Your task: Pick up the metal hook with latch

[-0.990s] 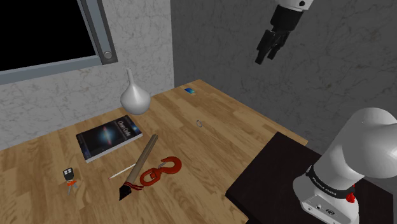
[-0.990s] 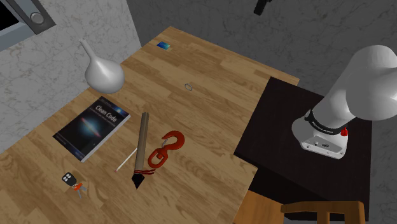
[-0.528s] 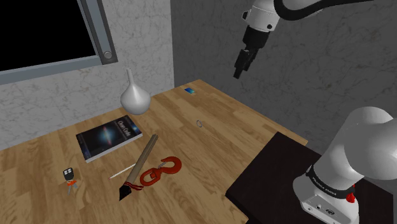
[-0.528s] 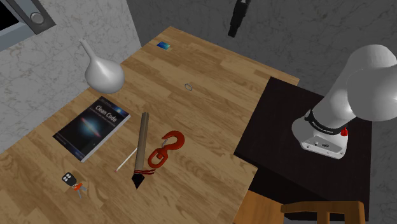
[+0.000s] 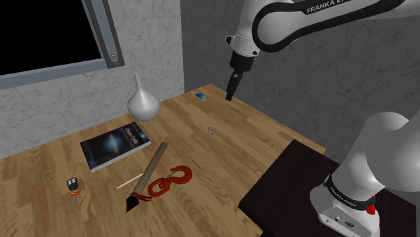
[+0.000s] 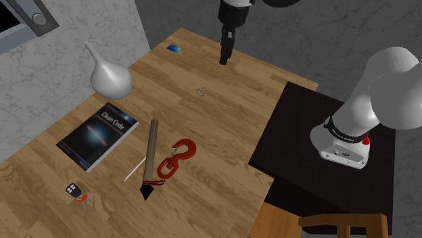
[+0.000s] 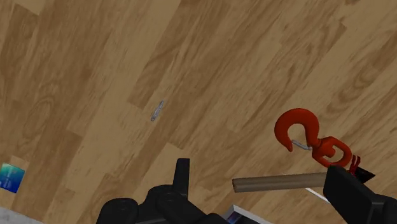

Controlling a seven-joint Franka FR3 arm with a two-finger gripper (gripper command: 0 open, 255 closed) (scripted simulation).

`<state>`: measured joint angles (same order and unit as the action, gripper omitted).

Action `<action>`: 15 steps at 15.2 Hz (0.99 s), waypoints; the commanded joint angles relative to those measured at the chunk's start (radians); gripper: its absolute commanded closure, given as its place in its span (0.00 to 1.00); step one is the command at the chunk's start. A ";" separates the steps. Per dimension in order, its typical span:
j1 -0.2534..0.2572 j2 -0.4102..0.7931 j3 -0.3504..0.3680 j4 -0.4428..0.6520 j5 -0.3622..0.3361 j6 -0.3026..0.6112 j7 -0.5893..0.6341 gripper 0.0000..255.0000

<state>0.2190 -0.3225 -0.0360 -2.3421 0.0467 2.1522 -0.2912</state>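
1. In the last second the gripper [image 5: 230,93] has swung from the shoulder view's upper right down to its top centre, over the far edge of the wooden table [image 5: 256,134]. The red hook [image 5: 173,179] has not moved.
2. You are mid-approach. The hook lies well apart from the gripper, lower left of centre, just beside a wood-handled tool [image 5: 149,168].
3. The wrist view settles what the outside views leave unclear: the fingers [image 7: 182,173] are spread and empty. The second exterior view shows the height you must still lose.
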 commanded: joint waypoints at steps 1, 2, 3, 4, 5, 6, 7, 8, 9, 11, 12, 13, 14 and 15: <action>0.020 0.064 0.004 0.018 0.008 0.044 -0.047 0.00; 0.029 0.095 0.007 0.026 0.011 0.065 -0.068 0.00; 0.039 0.126 0.011 0.034 0.015 0.085 -0.088 0.00; 0.048 0.157 0.016 0.044 0.019 0.105 -0.109 0.00; 0.056 0.188 0.021 0.054 0.022 0.124 -0.129 0.00; 0.065 0.219 0.026 0.064 0.025 0.143 -0.149 0.00; 0.072 0.250 0.032 0.075 0.028 0.161 -0.169 0.00; 0.080 0.280 0.038 0.086 0.030 0.178 -0.189 0.00; 0.088 0.311 0.044 0.098 0.032 0.194 -0.208 0.00; 0.101 0.371 0.058 0.123 0.033 0.226 -0.245 0.00; 0.108 0.401 0.066 0.137 0.033 0.240 -0.262 0.00; 0.114 0.431 0.074 0.150 0.032 0.255 -0.280 0.00; 0.120 0.461 0.082 0.164 0.031 0.269 -0.296 0.00; 0.127 0.491 0.090 0.179 0.028 0.282 -0.312 0.00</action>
<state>0.3397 0.1448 0.0460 -2.1752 0.0765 2.4238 -0.5842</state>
